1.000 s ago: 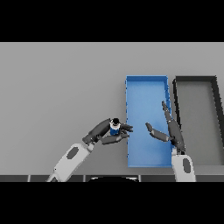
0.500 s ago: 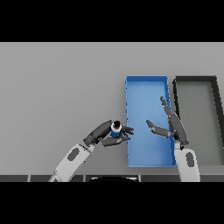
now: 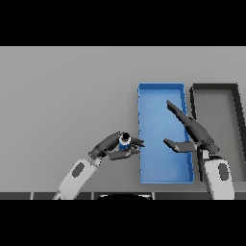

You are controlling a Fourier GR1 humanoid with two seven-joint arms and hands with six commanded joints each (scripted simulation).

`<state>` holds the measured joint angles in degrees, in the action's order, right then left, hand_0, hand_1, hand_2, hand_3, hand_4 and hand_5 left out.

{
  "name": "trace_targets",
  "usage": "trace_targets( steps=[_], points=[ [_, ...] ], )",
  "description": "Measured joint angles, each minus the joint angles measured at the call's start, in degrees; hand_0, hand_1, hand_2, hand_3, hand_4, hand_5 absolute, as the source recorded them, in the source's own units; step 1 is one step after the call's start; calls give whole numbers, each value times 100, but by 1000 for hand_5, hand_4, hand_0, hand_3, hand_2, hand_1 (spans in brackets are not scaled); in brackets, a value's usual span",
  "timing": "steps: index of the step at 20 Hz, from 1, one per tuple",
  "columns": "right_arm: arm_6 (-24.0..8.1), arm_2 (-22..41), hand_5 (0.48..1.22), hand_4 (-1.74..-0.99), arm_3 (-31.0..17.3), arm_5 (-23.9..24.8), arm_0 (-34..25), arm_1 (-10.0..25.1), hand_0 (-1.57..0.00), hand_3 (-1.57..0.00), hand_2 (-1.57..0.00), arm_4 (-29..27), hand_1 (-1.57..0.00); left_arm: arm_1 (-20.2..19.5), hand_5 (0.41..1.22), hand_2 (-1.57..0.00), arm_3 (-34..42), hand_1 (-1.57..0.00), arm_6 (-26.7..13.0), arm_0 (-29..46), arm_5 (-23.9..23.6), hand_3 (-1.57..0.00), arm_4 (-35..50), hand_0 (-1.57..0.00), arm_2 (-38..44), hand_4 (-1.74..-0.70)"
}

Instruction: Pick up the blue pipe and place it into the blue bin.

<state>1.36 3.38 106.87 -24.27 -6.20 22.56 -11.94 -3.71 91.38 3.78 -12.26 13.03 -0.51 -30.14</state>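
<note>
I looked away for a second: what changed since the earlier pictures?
The left hand, shut on the blue pipe, edged slightly toward the table's near edge, beside the blue bin. The right hand, open, rose a little over the bin. Both bins stayed put.

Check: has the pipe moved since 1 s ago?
Yes, slightly. Held in the left hand, the pipe has dropped a little toward the table's near edge, staying just left of the blue bin.

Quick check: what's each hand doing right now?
Left hand: shut on the blue pipe, beside the blue bin.
Right hand: open, holding nothing, above the bin.
</note>
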Motion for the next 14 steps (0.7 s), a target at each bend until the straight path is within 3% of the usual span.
trace_targets(
  steps=[3, 5, 12, 14],
  points=[
    [-539, 322, 537, -1219, 422, -238, -383, 249, 1, 1, -3, -118, -1, 107, 1221, -1571, -19, -1571, -110, 41, 24, -1571, -151, -1571, -54, -1474],
    [-597, 478, 526, -1246, 540, -488, -530, 374, 1, 1, -1, -215, 0, 90, 1221, -1571, -16, -1571, -101, -2, 51, -1571, -215, -1571, 22, -1474],
    [-1398, 1055, 525, -1220, 640, -803, -1136, 273, 1, 1, 1, -847, 1, 225, 1221, -1571, -73, -1571, -68, 25, 205, -1571, -342, -1571, 127, -1476],
    [-1559, 1229, 517, -1209, 531, -891, -1337, 204, 1, 1, 1, -749, 1, 220, 1221, -1571, 18, -1571, -76, 124, 301, -1571, -302, -1571, 141, -1473]
  ],
)
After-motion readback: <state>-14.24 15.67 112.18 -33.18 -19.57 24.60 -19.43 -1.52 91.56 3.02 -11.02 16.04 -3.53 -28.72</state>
